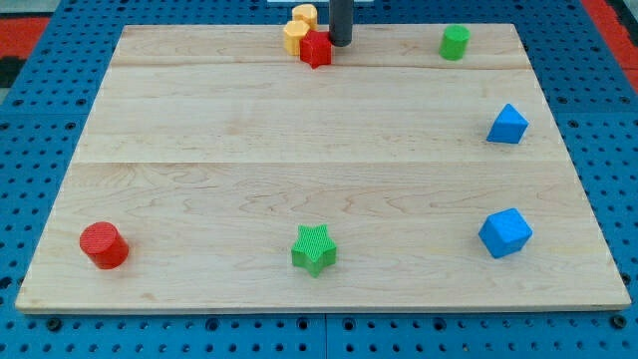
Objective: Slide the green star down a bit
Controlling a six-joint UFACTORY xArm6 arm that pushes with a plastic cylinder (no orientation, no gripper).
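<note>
Resting near the view's bottom edge of the worktop (199, 110), the green star (314, 248) sits about midway across. My tip (340, 43) stands far off at the view's top, just right of the red star (316, 49) and two yellow blocks (298, 29). The arm carries no claw, only the rod.
</note>
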